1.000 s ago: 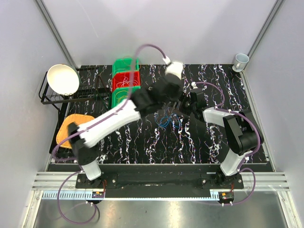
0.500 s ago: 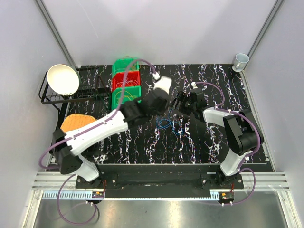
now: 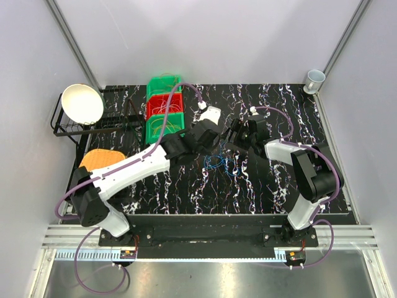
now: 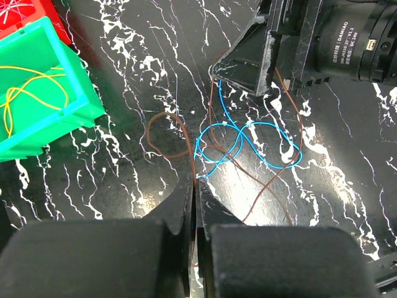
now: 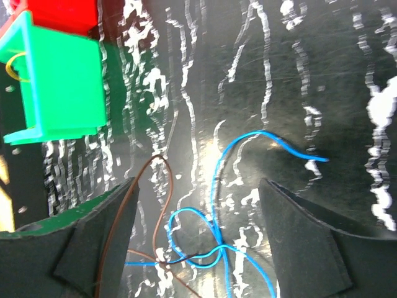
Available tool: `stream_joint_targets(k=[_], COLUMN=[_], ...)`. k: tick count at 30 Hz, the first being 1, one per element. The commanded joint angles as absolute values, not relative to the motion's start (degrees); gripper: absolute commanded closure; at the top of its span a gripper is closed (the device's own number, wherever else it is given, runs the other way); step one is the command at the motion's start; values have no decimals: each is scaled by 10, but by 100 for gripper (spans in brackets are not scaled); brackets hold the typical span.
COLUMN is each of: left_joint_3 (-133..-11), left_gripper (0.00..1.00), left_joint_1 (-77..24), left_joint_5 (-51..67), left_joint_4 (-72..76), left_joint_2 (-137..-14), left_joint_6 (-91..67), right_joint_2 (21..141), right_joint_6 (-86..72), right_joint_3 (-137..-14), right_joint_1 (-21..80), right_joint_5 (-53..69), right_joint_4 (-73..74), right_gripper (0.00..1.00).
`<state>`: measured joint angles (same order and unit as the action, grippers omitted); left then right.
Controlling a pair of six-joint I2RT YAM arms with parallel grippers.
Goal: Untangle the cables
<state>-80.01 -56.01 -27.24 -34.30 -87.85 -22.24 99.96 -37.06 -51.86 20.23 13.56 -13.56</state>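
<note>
A tangle of thin blue cable [image 4: 248, 146] and brown cable [image 4: 166, 133] lies on the black marbled table, seen small in the top view [image 3: 217, 162]. My left gripper [image 4: 195, 186] is shut, with a strand of the brown cable pinched between its jaws, right at the tangle's near edge; in the top view the left gripper [image 3: 209, 149] is just left of the tangle. My right gripper [image 5: 198, 183] is wide open and low over the tangle, with blue loops [image 5: 217, 205] and a brown loop [image 5: 155, 186] between its fingers. Its fingers [image 4: 248, 62] sit at the tangle's far side.
Three bins stand in a row at the back left: green [image 3: 164, 84], red [image 3: 164, 105] and green [image 3: 164, 124], the nearest holding yellow cables [image 4: 25, 93]. A white bowl [image 3: 82, 103] sits on a black rack, an orange pad [image 3: 96, 161] lies on the left, and a cup [image 3: 315, 79] stands at the back right.
My left arm has swung down and to the left, bringing its gripper from above the table to the tangle's edge. The right arm and the tangle have stayed put.
</note>
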Motion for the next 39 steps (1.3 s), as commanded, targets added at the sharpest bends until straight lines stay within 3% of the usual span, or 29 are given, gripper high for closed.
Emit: stream_joint_targets(k=[1,6,21,30,39], left_joint_3=[-845,-888,-907,-821,-746], left_gripper=[100,100,98,97,100], left_joint_1=[-558,-559,-558,-557,-555], left_joint_5=[-264,-210,-270,-204,-202], left_joint_4=[-337,-367,-396,-367,-312], left_joint_2=[-823,-780,-530,-538,-562], left_joint_6=[-190,-131,-102,-83,-110], right_joint_2=[973,969,989,886,836], right_joint_6=[-348,-346,-330,-334,-358], right_joint_3=[-540,-549,-571,-507,-467], right_joint_1=[202,200,195,193,193], right_joint_5=[69,18,14,122,185], right_joint_4=[-106,-75,-52,-165,-178], right_gripper=[13,4,4,5,6])
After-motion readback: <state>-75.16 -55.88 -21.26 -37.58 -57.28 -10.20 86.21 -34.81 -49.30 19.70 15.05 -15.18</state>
